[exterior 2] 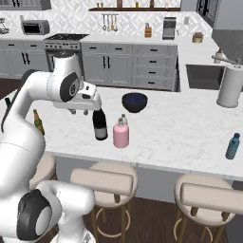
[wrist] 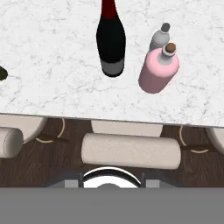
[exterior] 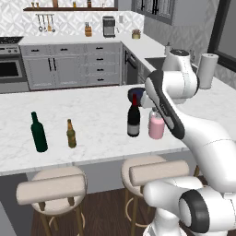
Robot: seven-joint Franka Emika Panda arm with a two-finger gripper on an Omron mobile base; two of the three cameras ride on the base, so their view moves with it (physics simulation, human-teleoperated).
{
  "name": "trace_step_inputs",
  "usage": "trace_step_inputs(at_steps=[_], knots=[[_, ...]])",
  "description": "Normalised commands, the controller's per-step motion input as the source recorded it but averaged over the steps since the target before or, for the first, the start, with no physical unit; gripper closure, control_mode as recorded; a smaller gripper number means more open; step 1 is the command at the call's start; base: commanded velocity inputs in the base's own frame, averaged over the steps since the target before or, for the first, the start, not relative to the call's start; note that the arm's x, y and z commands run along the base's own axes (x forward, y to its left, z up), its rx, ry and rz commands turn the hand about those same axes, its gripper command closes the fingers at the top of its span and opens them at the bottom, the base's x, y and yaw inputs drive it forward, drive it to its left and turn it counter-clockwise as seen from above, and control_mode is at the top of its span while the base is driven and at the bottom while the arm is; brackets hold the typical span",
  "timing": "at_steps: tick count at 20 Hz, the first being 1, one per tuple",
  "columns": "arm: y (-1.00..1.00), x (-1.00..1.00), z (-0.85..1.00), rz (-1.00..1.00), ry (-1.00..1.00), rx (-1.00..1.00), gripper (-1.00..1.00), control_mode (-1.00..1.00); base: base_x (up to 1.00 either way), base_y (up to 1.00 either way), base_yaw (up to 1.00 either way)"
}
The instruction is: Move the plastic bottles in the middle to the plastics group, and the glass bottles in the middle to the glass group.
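Note:
The dark wine bottle [exterior: 133, 120] [exterior 2: 99, 128] [wrist: 111, 43] with a red cap stands mid-counter. Just right of it is the squat pink bottle [exterior: 156, 126] [exterior 2: 121, 135] [wrist: 158, 70]. The small clear plastic bottle [wrist: 159, 37] [exterior 2: 124, 117] stands close behind the pink one. My gripper [exterior: 144, 102] [exterior 2: 96, 110] hangs beside the wine bottle's neck at cap height, on the side nearer me; its jaws are open and empty. At the counter's left end stands the glass group, a green bottle [exterior: 39, 132] and an amber bottle [exterior: 71, 134] [exterior 2: 38, 122].
A dark bowl [exterior 2: 134, 102] [exterior: 133, 91] sits behind the bottles. A blue bottle [exterior 2: 232, 146] stands far right on the counter, near a paper towel roll [exterior 2: 230, 86] [exterior: 206, 70]. Stools [wrist: 131, 151] line the counter's front edge.

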Motion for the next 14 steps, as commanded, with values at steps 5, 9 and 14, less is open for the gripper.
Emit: trace_step_inputs(at_steps=[5,9,14], knots=[[0.1,-0.1,-0.05,0.02,0.06,-0.03,-1.0,-1.0,0.0,0.0,0.0],[-0.2,0.13,-0.52,-0.02,0.09,-0.02,-1.0,-1.0,0.0,0.0,0.0],[-0.59,0.0,-0.11,0.0,-0.15,0.0,-1.0,-1.0,0.0,0.0,0.0]])
